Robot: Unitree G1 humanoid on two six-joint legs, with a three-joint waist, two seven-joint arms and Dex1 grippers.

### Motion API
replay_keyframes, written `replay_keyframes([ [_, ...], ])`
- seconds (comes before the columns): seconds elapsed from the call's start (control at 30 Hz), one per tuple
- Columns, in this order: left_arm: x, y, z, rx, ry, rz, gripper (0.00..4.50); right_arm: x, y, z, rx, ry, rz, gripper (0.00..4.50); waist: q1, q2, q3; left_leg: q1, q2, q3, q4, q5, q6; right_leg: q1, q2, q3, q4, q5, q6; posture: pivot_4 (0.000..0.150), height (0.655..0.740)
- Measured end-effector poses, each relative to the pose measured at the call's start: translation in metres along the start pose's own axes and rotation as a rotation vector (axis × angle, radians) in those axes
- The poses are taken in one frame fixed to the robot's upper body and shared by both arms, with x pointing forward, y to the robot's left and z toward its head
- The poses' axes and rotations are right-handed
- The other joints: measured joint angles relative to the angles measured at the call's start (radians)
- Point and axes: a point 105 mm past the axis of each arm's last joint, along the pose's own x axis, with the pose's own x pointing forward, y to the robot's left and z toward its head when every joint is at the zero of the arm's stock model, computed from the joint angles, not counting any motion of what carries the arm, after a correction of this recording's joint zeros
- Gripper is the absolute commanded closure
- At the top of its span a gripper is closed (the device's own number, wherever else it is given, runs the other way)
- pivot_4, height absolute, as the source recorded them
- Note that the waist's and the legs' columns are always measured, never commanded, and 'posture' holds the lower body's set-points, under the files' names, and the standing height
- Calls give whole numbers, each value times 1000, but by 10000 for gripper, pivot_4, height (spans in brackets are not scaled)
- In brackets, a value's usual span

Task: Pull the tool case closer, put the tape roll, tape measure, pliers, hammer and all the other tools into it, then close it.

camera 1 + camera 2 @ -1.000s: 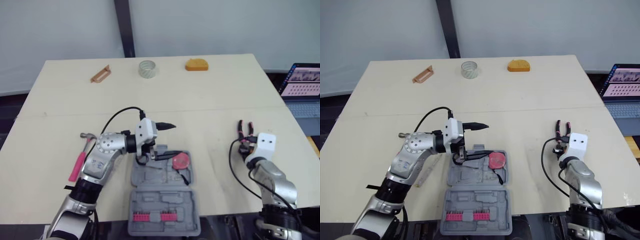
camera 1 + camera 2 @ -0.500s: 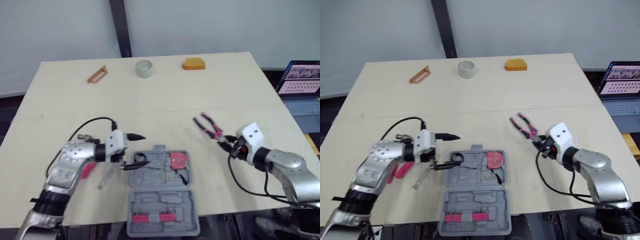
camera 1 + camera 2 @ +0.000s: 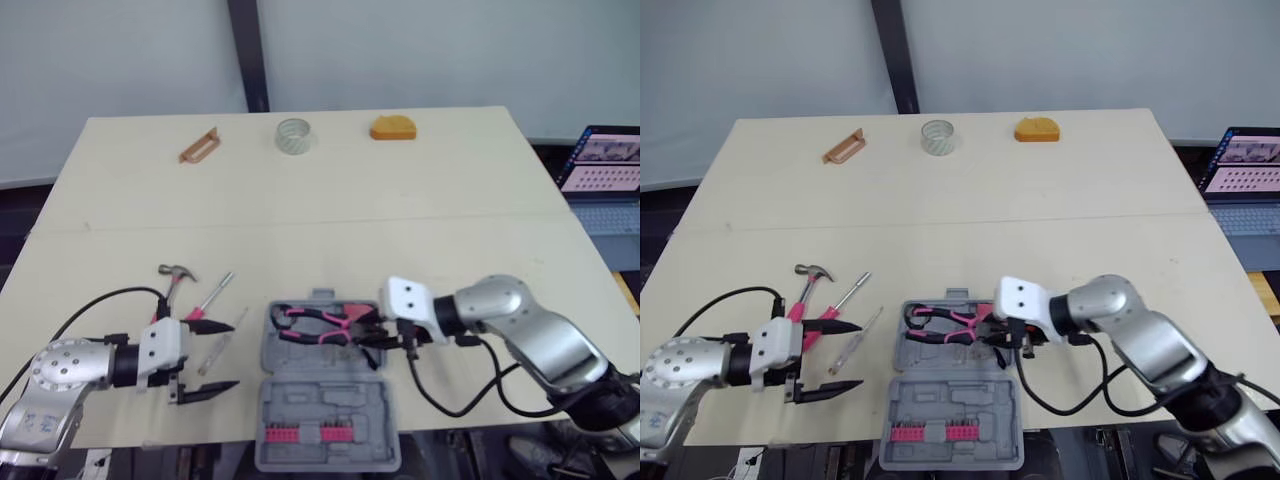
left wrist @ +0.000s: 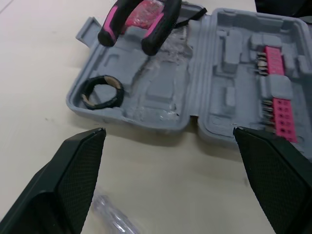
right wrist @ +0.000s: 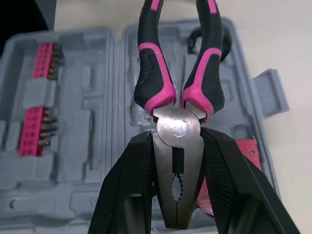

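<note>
The grey tool case lies open near the table's front edge. My right gripper is shut on the steel nose of the pink-and-black pliers, whose handles reach over the case's far half. A black ring and a red round tool sit in that half. To the left of the case my left gripper is open and holds nothing. A pink-handled hammer and two screwdrivers lie beside it. The clear tape roll and orange block sit at the far edge.
A brown wooden tool lies at the far left of the table. A laptop stands off the table's right side. Pink bits sit in the case's near half. Black cables trail from both wrists.
My right gripper has carried the pliers left from the table's right side to over the case. My left gripper has drawn back left and nearer the front edge, uncovering the hammer.
</note>
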Motion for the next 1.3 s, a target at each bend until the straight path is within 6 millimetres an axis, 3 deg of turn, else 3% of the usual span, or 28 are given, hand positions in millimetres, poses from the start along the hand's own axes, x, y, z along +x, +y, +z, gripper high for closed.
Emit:
replay_keyframes([
  [0.47, 1, 1, 3, 45, -54, 71, 0, 31, 7, -4, -73, 118, 44, 35335, -1, 0, 0, -1, 0, 0, 0, 0, 0, -2, 0, 0, 0, 0, 0, 1500, 7400],
  [1.3, 0, 10, -2, 24, -42, 106, 0, 36, 4, -9, -78, 142, 27, 35335, -2, 0, 0, -1, 0, 0, 0, 0, 0, -2, 0, 0, 1, 0, 0, 1500, 7400],
])
